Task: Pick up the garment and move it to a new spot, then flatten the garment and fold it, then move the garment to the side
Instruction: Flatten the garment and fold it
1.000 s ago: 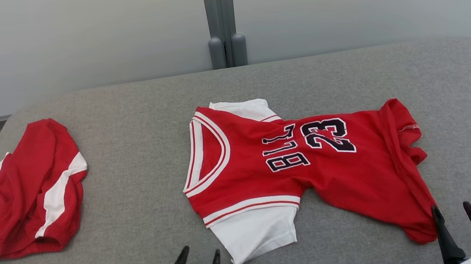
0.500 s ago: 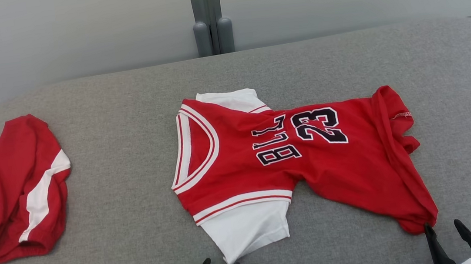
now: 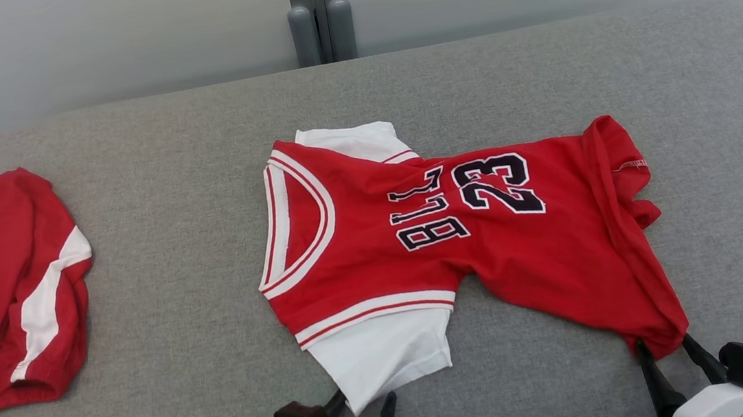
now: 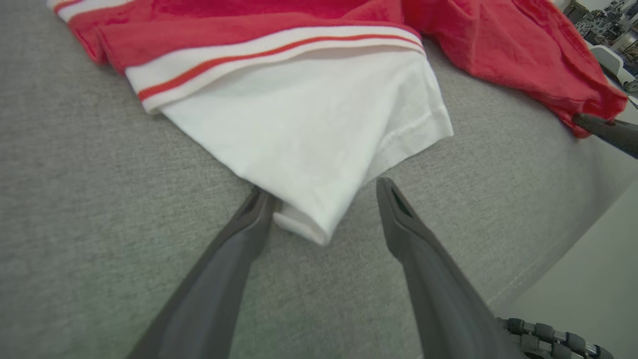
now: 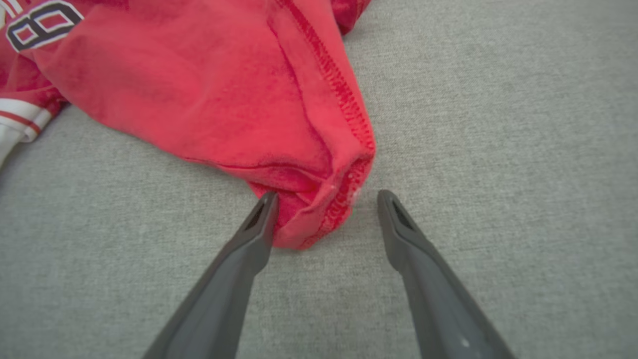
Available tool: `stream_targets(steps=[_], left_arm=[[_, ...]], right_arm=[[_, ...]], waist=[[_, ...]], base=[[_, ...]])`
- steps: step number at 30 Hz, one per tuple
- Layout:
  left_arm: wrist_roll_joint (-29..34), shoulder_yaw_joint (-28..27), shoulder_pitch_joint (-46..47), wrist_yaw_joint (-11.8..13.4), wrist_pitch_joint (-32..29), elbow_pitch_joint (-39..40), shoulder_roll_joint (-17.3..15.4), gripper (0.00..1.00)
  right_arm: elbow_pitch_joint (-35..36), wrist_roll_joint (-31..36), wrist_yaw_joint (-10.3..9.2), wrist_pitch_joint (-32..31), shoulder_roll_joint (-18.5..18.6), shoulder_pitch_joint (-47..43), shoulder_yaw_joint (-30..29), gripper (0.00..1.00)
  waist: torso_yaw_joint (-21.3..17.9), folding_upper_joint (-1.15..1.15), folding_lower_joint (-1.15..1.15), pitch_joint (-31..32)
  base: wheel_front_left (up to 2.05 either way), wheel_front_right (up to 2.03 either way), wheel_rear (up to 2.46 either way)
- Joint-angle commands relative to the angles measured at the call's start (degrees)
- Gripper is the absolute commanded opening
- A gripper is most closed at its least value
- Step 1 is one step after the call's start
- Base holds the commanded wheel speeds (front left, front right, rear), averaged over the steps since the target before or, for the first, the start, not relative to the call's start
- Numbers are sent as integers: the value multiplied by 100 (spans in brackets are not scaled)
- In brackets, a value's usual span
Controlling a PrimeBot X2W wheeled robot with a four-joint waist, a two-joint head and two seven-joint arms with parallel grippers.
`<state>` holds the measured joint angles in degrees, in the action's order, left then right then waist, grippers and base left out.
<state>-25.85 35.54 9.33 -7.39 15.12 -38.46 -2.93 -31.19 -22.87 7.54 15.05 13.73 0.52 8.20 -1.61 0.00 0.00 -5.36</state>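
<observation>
Head view: the jersey (image 3: 486, 251) on the cushion (image 3: 173, 222) has been approached. The left gripper's (image 3: 364, 397) spread, empty fingers straddle its white sleeve corner, the right gripper's (image 3: 662, 344) its red hem corner. Shorts (image 3: 8, 295) lie far left.

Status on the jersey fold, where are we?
Done: nothing visibly; the jersey lies rumpled, unfolded on the grey cushion. In hand: left gripper jaws open around the white sleeve corner, right gripper jaws open at the red hem corner; neither closed. Left: pick up, move, flatten, fold, set aside.
</observation>
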Motion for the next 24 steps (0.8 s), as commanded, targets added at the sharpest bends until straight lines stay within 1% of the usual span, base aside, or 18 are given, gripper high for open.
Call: stream_targets(steps=[1, 2, 3, 4, 5, 10, 14, 16, 20, 24], left_arm=[[-146, 53, 122, -12, 3, -40, -8, 100], [-183, 84, 159, -12, 3, -43, -8, 80], [-269, 134, 208, -12, 3, 7, -5, 46], [-368, 157, 236, -12, 3, 46, -5, 25], [-489, 183, 256, -12, 3, 78, -7, 0], [-634, 265, 351, -12, 3, 320, -9, 0], [-581, -12, 292, -12, 2, 732, -9, 0], [-557, -239, 287, -12, 2, 991, -22, 0], [-452, -668, 494, -12, 3, 1503, -162, 0], [-536, -937, 964, -12, 3, 1883, -386, 0]], right_arm=[[-67, -72, -11, 17, 13, 107, 54, 100], [-94, -110, -11, 17, 23, 136, 81, 54], [-119, -160, -11, 17, 40, 161, 112, 22], [-125, -203, -11, 17, 49, 177, 136, 0], [-94, -250, -11, 17, 56, 194, 182, 0], [303, -263, -10, 18, 179, 81, 434, 0], [1001, -225, -10, 17, 295, -103, 553, 0], [1347, -216, -10, 17, 346, -134, 556, 0], [1907, -171, -10, 17, 451, 122, 646, 0], [2209, -282, -10, 17, 606, 752, 943, 0]], waist=[[15, 0, 0, -20], [21, 0, 0, -27], [28, 0, 0, -33], [33, 0, 0, -39], [37, 0, 0, -42], [48, 0, 0, -40], [40, 0, 0, -35], [24, 0, 0, -35], [-36, 0, 0, -28], [-91, 0, 0, -94]], base=[[0, 0, 0], [0, 0, 0], [0, 0, 0], [0, 0, 0], [0, 0, 0], [0, 0, 0], [0, 0, 0], [0, 0, 0], [0, 0, 0], [0, 0, 0]])
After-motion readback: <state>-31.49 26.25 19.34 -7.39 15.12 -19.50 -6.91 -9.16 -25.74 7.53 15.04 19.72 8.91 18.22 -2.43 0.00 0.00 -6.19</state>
